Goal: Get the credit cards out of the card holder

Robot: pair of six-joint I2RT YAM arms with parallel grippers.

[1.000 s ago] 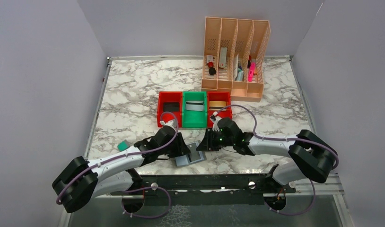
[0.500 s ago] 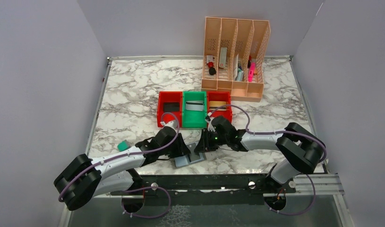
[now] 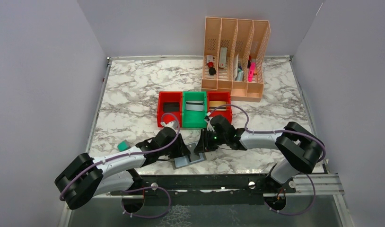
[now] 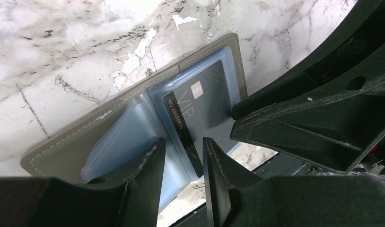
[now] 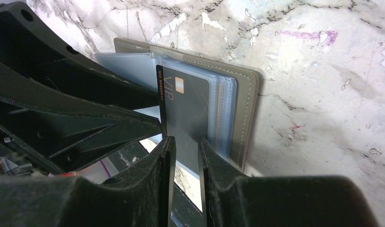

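The flat grey folding card holder (image 4: 63,150), stitched along its edges, lies spread open on the marble table (image 3: 134,94) near the front edge, its pale blue-grey clear plastic pockets facing up. A thin black credit card (image 4: 202,101) with gold "VIP" lettering, a small gold chip and a printed number sits at one panel's pockets, one end facing the holder's fold. Farther back, what look like a silver-grey card (image 3: 195,106) and a gold-tan card (image 3: 219,104) lie in a green bin (image 3: 194,120) and a red bin (image 3: 227,112).
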